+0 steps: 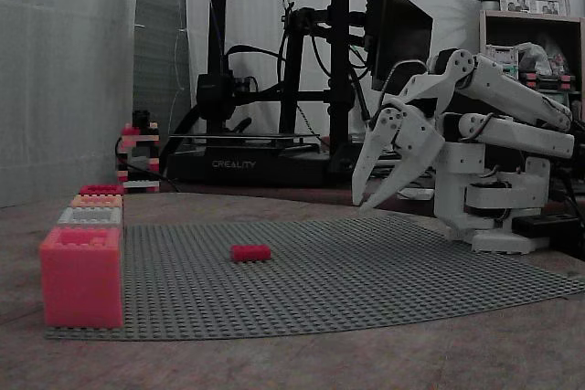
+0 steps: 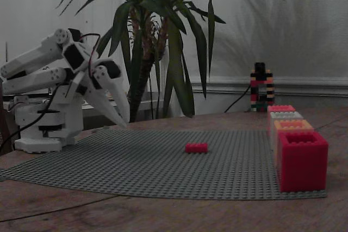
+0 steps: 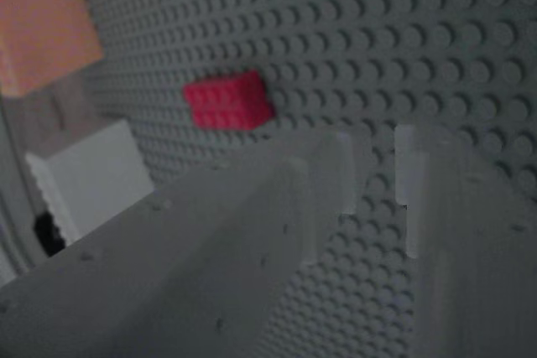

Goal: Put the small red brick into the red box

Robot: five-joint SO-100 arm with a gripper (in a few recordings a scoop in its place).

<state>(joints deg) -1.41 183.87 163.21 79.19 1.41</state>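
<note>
The small red brick [image 1: 250, 252] lies flat on the grey studded baseplate [image 1: 366, 280], near its middle, with bare studs on every side and nothing touching it. In the other fixed view it [image 2: 196, 147] sits left of the row of boxes and right of the arm; in the wrist view it [image 3: 228, 100] lies just beyond the fingertips.

The gripper [image 1: 377, 196] hangs above the right part of the plate in this fixed view, tips pointing down toward the mat, well apart from the brick. Its fingers are shut and hold nothing.

The step in hand looks like the approach: nothing has been picked up yet. The next move likely calls for reaching left over the brick, opening, lowering so the fingers straddle it, then closing.

There is one small brick. Four boxes stand in a row along the plate's edge: a pink-salmon box [image 1: 81, 276] nearest this camera, then a grey one [image 1: 90, 216], an orange one [image 1: 96, 200] and the red box [image 1: 101, 189] farthest. One small multicoloured brick tower [image 1: 137, 154] stands beyond the plate.
</note>
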